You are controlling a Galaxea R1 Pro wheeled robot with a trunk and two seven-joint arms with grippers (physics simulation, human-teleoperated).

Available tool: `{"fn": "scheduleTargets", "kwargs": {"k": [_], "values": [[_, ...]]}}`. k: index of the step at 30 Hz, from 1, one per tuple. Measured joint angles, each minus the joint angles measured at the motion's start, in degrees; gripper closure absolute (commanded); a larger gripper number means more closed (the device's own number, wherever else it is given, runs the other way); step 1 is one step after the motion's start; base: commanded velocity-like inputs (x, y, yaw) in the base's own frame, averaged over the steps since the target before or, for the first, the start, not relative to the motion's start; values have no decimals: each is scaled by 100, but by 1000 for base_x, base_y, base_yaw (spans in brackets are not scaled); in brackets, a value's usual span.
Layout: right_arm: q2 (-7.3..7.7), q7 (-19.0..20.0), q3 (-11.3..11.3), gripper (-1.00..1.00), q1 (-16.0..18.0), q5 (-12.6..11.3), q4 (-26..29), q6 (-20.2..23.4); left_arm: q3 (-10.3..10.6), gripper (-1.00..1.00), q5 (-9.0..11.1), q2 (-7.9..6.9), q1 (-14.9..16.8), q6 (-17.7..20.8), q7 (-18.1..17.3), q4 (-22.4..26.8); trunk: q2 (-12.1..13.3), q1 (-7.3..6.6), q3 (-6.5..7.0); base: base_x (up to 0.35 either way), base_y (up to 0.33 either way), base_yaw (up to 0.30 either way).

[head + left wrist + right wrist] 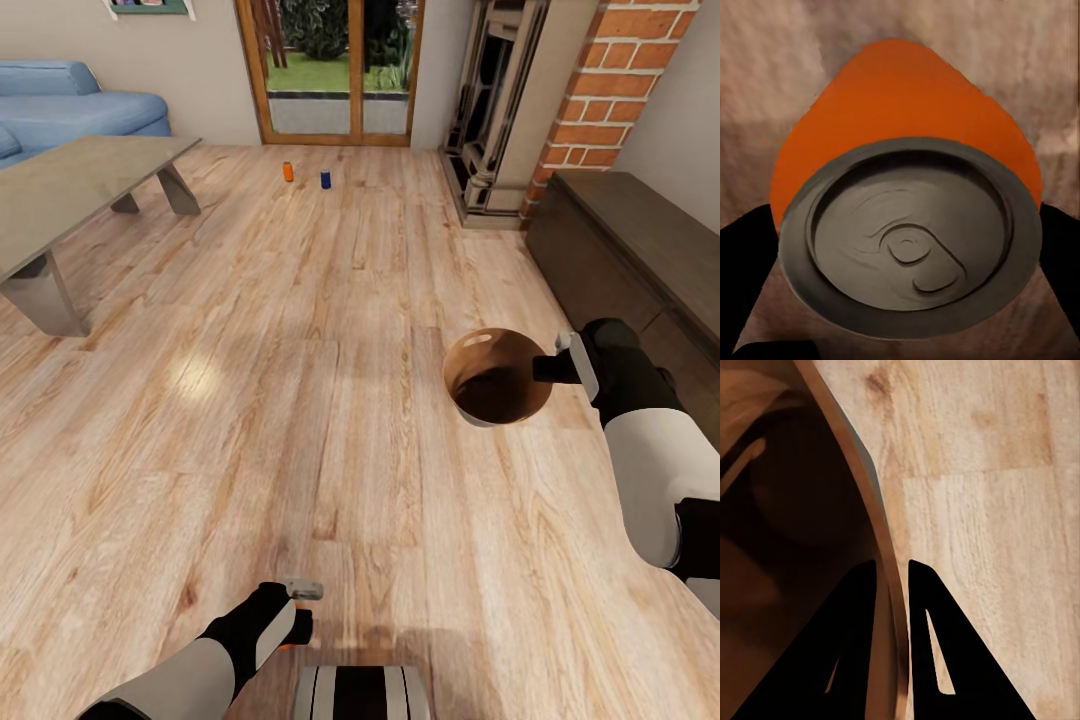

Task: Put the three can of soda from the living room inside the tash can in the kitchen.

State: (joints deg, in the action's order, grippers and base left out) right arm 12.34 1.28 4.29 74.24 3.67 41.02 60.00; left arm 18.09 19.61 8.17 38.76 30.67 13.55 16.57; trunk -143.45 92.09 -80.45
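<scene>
- Your right tool (545, 369) is clamped on the rim of the tash can (497, 378), holding it above the wood floor (300, 400); the right wrist view shows what the head view can't: one finger (844, 645) inside the wall and the other outside.
- Your left tool (298, 625) grips an orange soda can (904, 150); the left wrist view shows its silver top (911, 240) between the dark fingers.
- In the head view, a second orange can (288, 172) and the blue can (325, 179) stand near each other on the floor before the glass doors (330, 70), well apart from the grey tabletop (70, 190).
</scene>
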Motion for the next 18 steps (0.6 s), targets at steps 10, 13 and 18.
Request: {"fn": "scheduleTargets", "kwargs": {"k": [10,13,18], "values": [[13,0,-2,100,0,6,0,0,1,100,0,-1,0,-4,-18,11,0,0,0,0,0,0],[12,-1,-2,100,2,9,3,0,3,100,-12,1,0,-5,-16,23,2,-6,44,0,0,0],[6,1,-3,100,1,-1,1,0,9,100,-35,10,0,-16,-8,54,9,-19,155,0,0,0]]}}
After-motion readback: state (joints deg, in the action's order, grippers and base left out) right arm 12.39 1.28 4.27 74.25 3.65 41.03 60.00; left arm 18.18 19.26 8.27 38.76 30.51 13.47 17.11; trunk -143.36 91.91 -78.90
